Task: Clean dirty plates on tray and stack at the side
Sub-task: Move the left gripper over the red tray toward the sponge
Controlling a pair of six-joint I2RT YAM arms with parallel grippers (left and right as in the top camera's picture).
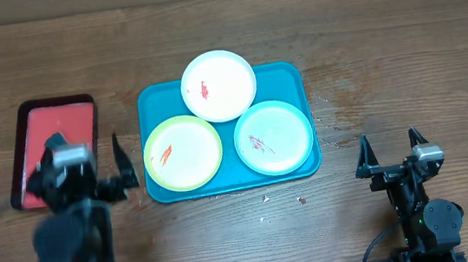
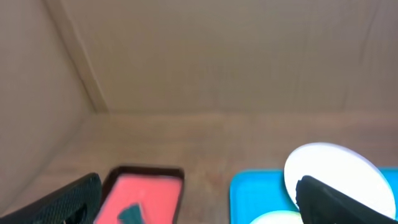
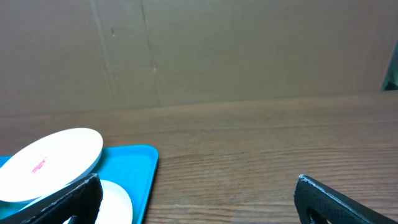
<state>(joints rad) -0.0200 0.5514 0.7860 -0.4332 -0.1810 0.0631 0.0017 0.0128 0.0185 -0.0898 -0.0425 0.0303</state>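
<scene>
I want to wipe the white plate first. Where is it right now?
Overhead view: the white plate sits at the far middle edge of the blue tray, just behind the yellow-green plate and the mint plate.

Brown wooden table point(image 1: 398, 35) with visible grain and a dull finish that has a faint sheen. The teal tray point(image 1: 291, 77) is smooth plastic, lightly glossy. The white plate point(image 1: 226, 71), yellow-green plate point(image 1: 194, 161) and mint plate point(image 1: 286, 125) are smooth plastic too, each streaked with red smears. The red tray point(image 1: 67, 122) has a matt face and a dark rim. The left gripper point(image 2: 199, 180) and right gripper point(image 1: 387, 138) look like matt black plastic. The back wall point(image 3: 249, 50) is flat, matt and brown, like cardboard.
</scene>
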